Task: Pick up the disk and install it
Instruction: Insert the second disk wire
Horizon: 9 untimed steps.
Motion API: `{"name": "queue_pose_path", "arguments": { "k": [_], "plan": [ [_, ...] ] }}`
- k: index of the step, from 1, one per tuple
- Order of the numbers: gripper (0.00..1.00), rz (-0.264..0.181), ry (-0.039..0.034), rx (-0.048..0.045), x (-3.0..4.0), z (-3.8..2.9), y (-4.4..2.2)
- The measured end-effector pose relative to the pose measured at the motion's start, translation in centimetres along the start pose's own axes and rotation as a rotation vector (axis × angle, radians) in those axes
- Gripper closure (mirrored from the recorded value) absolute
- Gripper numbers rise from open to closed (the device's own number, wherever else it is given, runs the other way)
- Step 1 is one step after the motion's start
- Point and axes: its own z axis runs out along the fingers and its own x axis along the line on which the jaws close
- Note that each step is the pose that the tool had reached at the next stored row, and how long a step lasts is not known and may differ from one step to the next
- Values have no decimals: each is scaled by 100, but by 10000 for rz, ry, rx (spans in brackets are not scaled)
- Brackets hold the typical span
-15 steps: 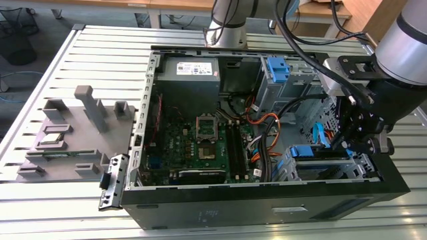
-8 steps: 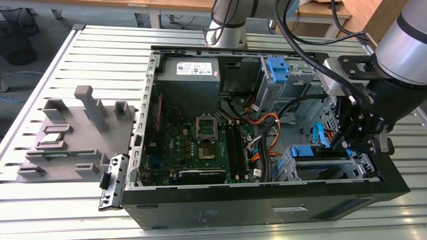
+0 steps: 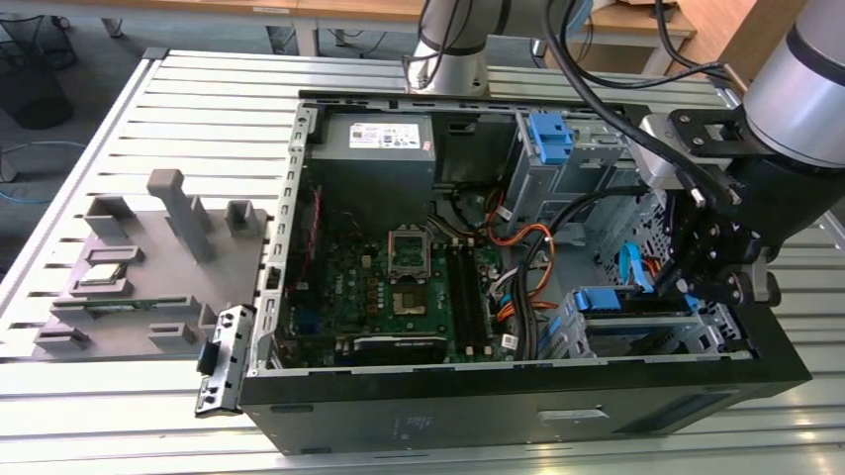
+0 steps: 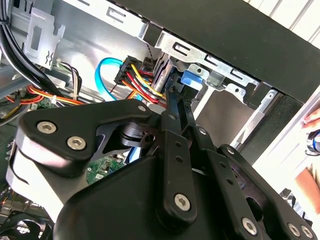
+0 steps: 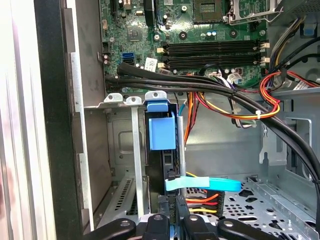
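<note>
While the arm is reaching down into the open computer case (image 3: 317, 129), the install step is looking well under way, with the disk (image 3: 620, 302) sitting in its blue frame in the drive cage (image 3: 719, 341) at the exterior view's right.

In the first wrist view the gripper (image 5: 172, 220) is hovering right over the disk's (image 5: 167, 175) edge, its fingers (image 5: 156, 222) drawn close together on either side of that edge, though I cannot tell whether they are actually pinching it. The blue frame tab (image 5: 162, 132) is standing upright between the cage's metal rails, with a light blue flat cable (image 5: 205, 184) and a bundle of coloured wires (image 5: 202, 202) lying just beside it. Judging from this, seating the drive fully is calling for a straight push along the rails, keeping clear of those cables.
</note>
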Motion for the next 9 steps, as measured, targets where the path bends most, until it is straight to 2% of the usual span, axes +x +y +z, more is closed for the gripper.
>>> {"name": "queue_pose_path", "arguments": {
  "k": [2, 9],
  "plan": [
    [82, -54, -29, -2, -1, 0, 0],
    [82, -238, -49, -4, -1, 3, 0]
  ]
}}
